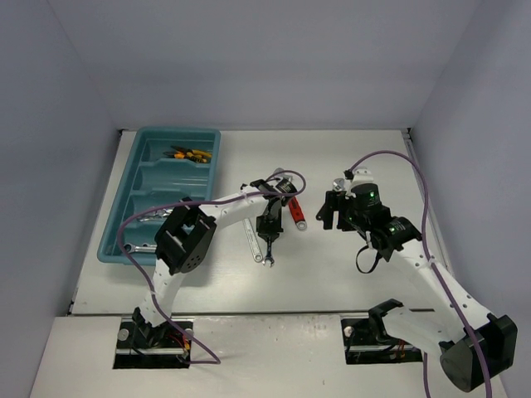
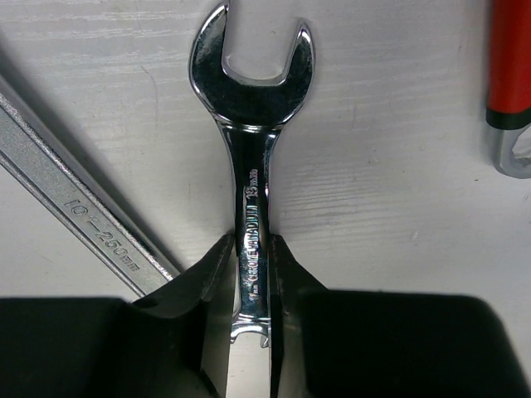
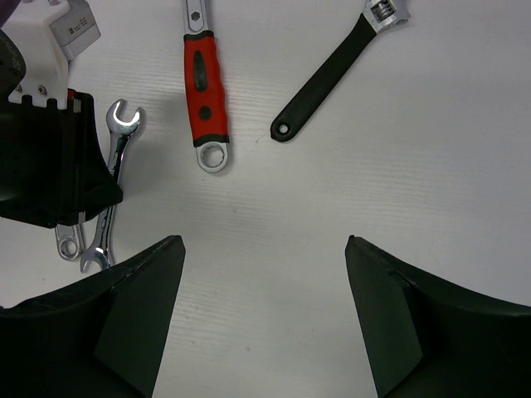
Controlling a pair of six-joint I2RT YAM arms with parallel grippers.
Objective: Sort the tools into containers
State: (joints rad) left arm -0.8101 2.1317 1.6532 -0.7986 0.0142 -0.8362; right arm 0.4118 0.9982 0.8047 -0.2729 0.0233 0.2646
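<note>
White counter (image 1: 348, 274), grey walls. Left claw (image 2: 250, 245) pinches the small wrench (image 2: 249, 91) lying mid-counter, low on its shank; right claw (image 3: 264, 245) gapes empty. Risk: an off-centre hold may let the head droop or twist free, or drag the long wrench (image 2: 75, 207) just beside it. Tray (image 1: 177, 130) far left: silver tools (image 1: 143, 247) in near compartments, yellow-handled pliers (image 1: 191, 154) in the farthest.
</note>
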